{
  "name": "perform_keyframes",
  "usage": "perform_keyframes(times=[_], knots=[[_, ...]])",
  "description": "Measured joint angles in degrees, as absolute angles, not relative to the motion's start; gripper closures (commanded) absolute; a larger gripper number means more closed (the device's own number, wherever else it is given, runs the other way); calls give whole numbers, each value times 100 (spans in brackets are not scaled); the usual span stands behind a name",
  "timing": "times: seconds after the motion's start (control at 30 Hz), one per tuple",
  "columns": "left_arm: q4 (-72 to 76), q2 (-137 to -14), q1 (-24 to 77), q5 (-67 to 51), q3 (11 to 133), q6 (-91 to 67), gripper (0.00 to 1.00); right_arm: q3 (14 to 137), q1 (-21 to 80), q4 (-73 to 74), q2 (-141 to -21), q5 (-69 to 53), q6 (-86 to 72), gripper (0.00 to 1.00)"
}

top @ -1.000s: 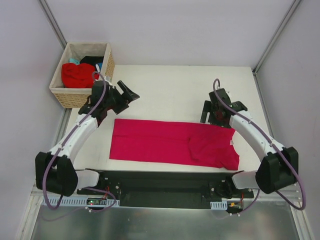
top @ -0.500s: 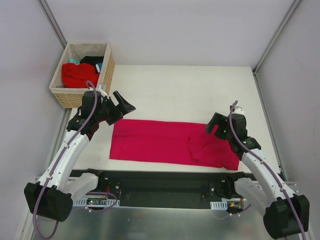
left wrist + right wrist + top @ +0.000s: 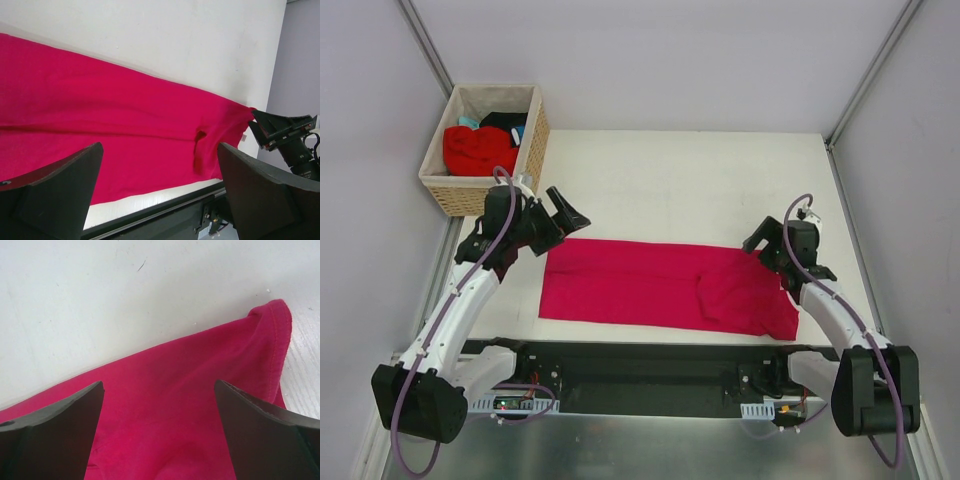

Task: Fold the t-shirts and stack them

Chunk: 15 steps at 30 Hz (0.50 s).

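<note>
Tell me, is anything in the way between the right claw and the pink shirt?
No, nothing visible is. The right gripper is open over the far right corner of the pink t-shirt, with only cloth and bare table under it.

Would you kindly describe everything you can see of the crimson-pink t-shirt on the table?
The crimson-pink t-shirt is soft cloth, folded into a long strip lying flat on the table. Its right end is rumpled, with a small label. The open left end effector and open right end effector hover at its far corners; neither grips it.
</note>
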<state>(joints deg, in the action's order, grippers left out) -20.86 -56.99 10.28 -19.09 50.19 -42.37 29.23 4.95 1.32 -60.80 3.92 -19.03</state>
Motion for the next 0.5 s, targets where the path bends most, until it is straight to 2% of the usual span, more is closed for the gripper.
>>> perform_keyframes(times=[0.5], knots=[[-2067, -5723, 582, -1927, 4792, -4125, 1, 3463, 486, -220, -7850, 602, -2198, 3]])
